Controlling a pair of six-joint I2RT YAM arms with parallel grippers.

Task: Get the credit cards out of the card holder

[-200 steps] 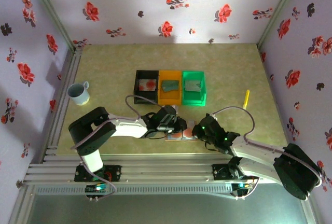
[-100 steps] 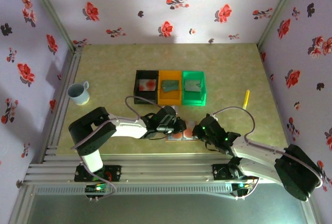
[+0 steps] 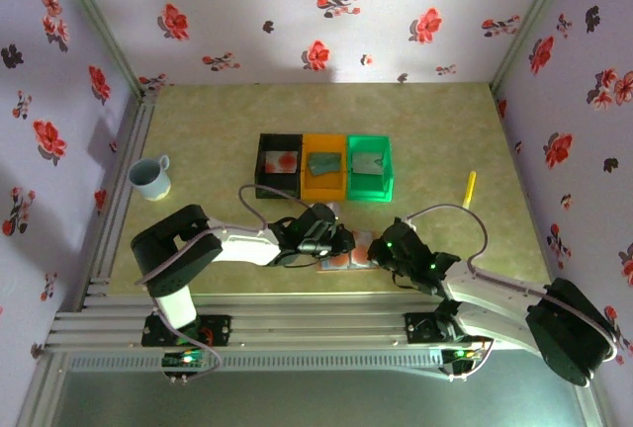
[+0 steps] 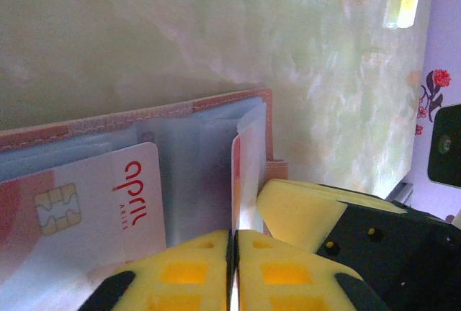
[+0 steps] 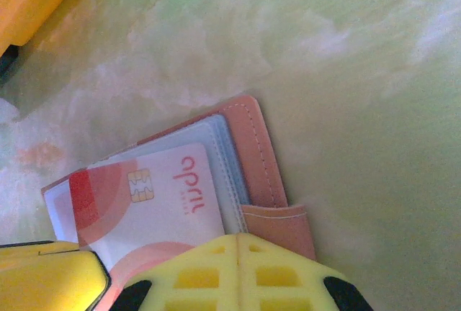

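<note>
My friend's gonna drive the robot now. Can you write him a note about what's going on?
Left gripper: shut on a card standing edge-on in the open wallet.
Right gripper: shut, tips over the wallet's right edge beside its tab.
Done: a loose card lies in the black bin.
To do: pull the pinched card out, then the chip card in its sleeve.

Your table (image 3: 435,130) holds a mug (image 3: 150,178) left, black bin (image 3: 278,163), orange bin (image 3: 323,165) and green bin (image 3: 370,167) centre, yellow pen (image 3: 470,187) right, card holder (image 5: 253,152) near.
</note>
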